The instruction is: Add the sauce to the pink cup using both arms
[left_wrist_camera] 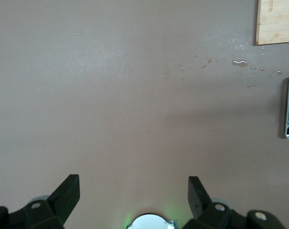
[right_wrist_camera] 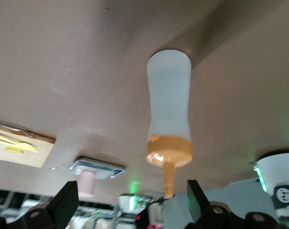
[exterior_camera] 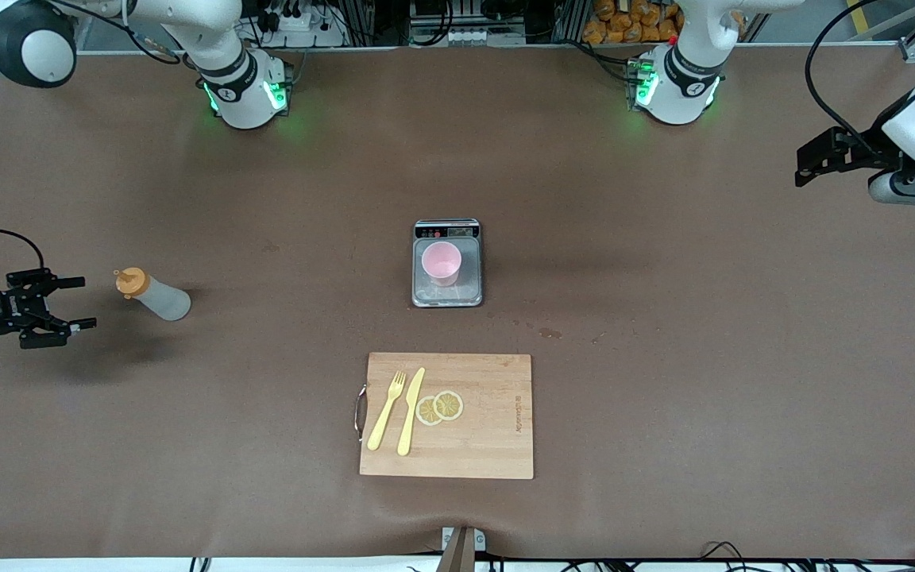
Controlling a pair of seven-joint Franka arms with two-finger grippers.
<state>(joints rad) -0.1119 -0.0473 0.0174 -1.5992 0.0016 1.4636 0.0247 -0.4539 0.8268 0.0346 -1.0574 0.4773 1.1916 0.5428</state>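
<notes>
1. I see the right hand (exterior_camera: 68, 303) with fingers spread and holding nothing, low at the right arm's end of the bench (exterior_camera: 664, 357), just beside the sauce bottle (exterior_camera: 153, 294).
2. The bottle stands on the bench, orange nozzle cap (exterior_camera: 130, 281) on top, well apart from the pink cup (exterior_camera: 442, 263).
3. The cup sits upright on a small kitchen scale (exterior_camera: 447, 295) mid-bench. A wooden board (exterior_camera: 489, 445) carrying a yellow fork (exterior_camera: 387, 410), knife (exterior_camera: 411, 411) and lemon slices (exterior_camera: 439, 407) lies toward the bench's front edge.
4. The left hand (exterior_camera: 811, 165), also spread and empty, waits above the left arm's end.
5. My judgement: whether the sauce has gone in I cannot tell, as the cup's inside is unclear. Any grasp should take the bottle's narrow waist squarely, gently enough not to squirt.
6. The bottle looks like soft, translucent whitish plastic; the cup is smooth, pale and slightly tapered; the bench covering is matt brown, with a few drops (left_wrist_camera: 240, 63) near the scale.
</notes>
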